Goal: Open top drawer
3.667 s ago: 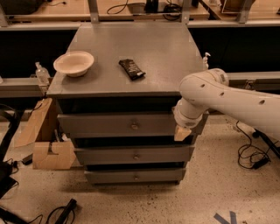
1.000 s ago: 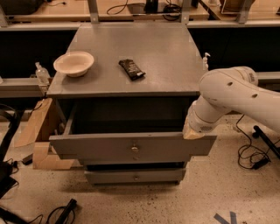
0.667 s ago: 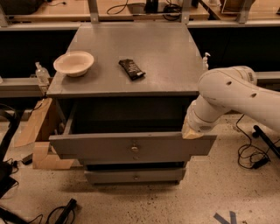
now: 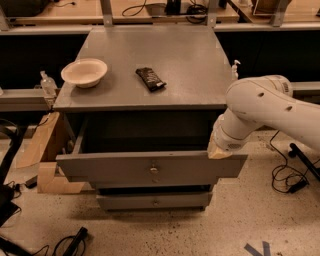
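Camera view. Landmark: grey metal cabinet (image 4: 150, 55), centre of frame, seen from above and in front.

- Top drawer (image 4: 125, 167): stands well out from the cabinet body, its wide grey front hanging forward of the cabinet's top edge. Dark open box visible behind the front. Small round metal knob (image 4: 154, 170) at the front's centre.
- Gripper (image 4: 218, 150): at the drawer front's upper right corner, its tan tip touching the top edge there. Whether it is clamped on that edge or parted, cannot tell. White robot arm (image 4: 270, 107) comes in from the cabinet's right side, elbow bent down toward the drawer.
- Below the open drawer: a narrower grey drawer front (image 4: 155, 201), shut, with a like knob.
- Cabinet top: flat, matte grey. Cream bowl (image 4: 84, 72) near its left edge, upright. Dark wrapped snack bar (image 4: 150, 79) lying flat near the middle, well apart from the bowl.
- Left of the cabinet: cardboard pieces (image 4: 45, 150) leaning against its side; a clear pump bottle (image 4: 47, 82) on a low ledge.
- Right of the cabinet: another small pump bottle (image 4: 234, 67) just behind the arm.
- Behind the cabinet: wooden-topped workbenches (image 4: 65, 10) with cables.
- Floor (image 4: 240, 220): pale speckled surface; black cords (image 4: 285, 175) to the cabinet's right, blue tape mark (image 4: 257, 248) in front and to the right.
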Robot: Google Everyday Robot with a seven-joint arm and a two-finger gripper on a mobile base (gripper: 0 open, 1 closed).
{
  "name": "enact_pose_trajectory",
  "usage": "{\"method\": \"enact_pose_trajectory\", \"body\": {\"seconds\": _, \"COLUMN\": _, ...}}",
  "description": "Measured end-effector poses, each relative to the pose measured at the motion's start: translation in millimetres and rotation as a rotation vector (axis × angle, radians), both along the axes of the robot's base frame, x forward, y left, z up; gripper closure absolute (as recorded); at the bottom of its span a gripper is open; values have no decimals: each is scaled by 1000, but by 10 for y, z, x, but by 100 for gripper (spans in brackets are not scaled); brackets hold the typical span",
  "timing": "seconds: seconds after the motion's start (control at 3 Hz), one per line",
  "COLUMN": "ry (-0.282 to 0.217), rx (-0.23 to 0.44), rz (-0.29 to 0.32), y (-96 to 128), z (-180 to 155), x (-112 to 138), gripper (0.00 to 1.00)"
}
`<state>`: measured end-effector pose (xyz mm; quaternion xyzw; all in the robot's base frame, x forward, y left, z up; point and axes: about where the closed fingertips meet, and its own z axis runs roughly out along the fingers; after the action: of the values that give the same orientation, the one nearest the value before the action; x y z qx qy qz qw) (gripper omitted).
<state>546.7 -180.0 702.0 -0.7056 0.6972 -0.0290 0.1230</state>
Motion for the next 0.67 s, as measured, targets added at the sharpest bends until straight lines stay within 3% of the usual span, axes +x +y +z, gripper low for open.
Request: {"method": "enact_pose_trajectory", "body": {"seconds": 0.67, "ry": 1, "rx": 0, "rz": 0, "y": 1, "z": 20, "x": -3, "gripper": 13}}
